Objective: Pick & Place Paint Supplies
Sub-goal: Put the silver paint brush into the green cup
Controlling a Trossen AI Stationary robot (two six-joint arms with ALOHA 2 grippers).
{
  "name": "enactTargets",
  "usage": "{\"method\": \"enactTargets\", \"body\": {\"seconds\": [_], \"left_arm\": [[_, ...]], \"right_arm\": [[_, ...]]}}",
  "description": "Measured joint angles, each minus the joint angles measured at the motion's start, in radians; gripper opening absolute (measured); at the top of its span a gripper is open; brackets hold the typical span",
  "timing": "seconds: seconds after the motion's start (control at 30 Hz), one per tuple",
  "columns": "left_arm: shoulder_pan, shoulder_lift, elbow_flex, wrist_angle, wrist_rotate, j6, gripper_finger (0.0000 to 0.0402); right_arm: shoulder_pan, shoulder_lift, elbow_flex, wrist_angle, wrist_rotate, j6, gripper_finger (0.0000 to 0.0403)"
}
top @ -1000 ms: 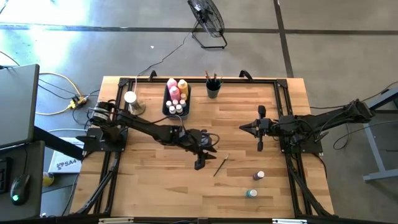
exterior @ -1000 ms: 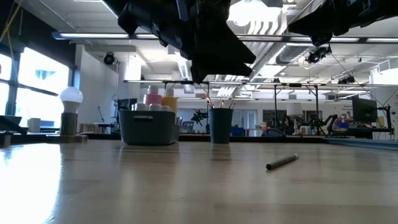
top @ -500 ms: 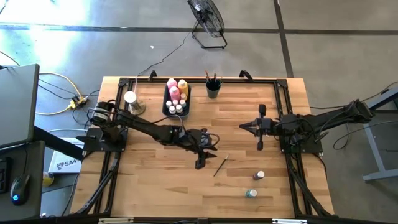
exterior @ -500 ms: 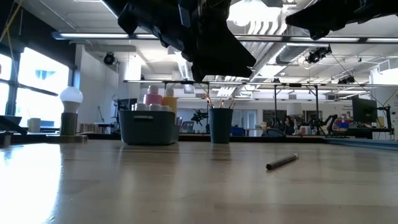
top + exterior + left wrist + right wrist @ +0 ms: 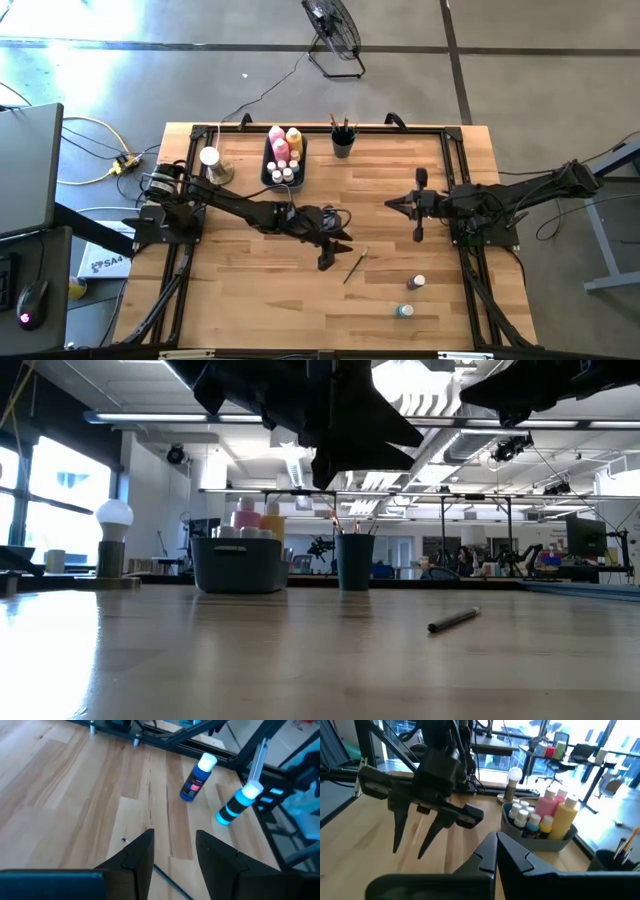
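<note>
A thin dark paintbrush (image 5: pixel 355 266) lies flat on the wooden table, also seen in the low view (image 5: pixel 455 619). My left gripper (image 5: pixel 325 260) hovers open just left of it, above the table; in its wrist view the fingers (image 5: pixel 172 847) straddle bare wood near the brush's end (image 5: pixel 167 877). Two small white-capped bottles, one blue (image 5: pixel 196 777) and one teal (image 5: pixel 236 805), stand toward the near right (image 5: pixel 417 283) (image 5: pixel 404 311). My right gripper (image 5: pixel 390 205) waits shut, raised over the right half (image 5: pixel 496 845).
A dark bin (image 5: pixel 283 160) at the far edge holds tall pink and yellow bottles and several small ones. A dark cup (image 5: pixel 343 143) with brushes stands to its right. A white knob on a tan base (image 5: pixel 210 160) stands left of the bin. A black frame rims the table.
My left gripper has turned a little at the wrist while staying above the same spot beside the paintbrush. Its fingers keep the same gap. The paintbrush and bottles lie where they were.
</note>
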Motion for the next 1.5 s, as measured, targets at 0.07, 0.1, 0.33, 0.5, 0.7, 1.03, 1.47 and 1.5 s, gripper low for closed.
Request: {"method": "enactTargets", "body": {"seconds": [0.07,0.1,0.33,0.5,0.7,1.03,1.47,1.5], "left_arm": [[0.000,0.001,0.000,0.005,0.000,-0.028,0.0142],[-0.002,0.001,0.000,0.009,0.000,-0.038,0.0142],[-0.055,0.002,0.000,0.008,0.000,-0.085,0.0142],[-0.106,0.005,0.000,0.019,-0.103,-0.180,0.0142],[-0.147,0.092,0.001,0.129,-0.193,-0.291,0.0142],[-0.150,0.235,0.106,0.214,-0.053,-0.344,0.0142],[-0.150,0.292,0.351,-0.280,-0.131,-0.288,0.0141],[-0.150,0.277,0.369,-0.347,-0.170,-0.247,0.0138]], "right_arm": [[0.001,0.000,0.000,-0.014,0.000,0.019,0.0002],[0.003,0.000,0.000,-0.019,-0.001,0.025,0.0002],[0.005,0.000,0.000,-0.052,-0.062,0.023,0.0002],[0.005,0.000,0.000,-0.053,-0.083,0.007,0.0002],[0.005,0.000,0.000,-0.059,-0.083,-0.032,0.0002],[0.005,0.000,0.000,-0.052,-0.079,-0.087,0.0002],[0.003,0.004,0.003,-0.104,-0.256,-0.038,0.0002],[0.003,0.009,0.009,-0.109,-0.259,-0.012,0.0002]]}}
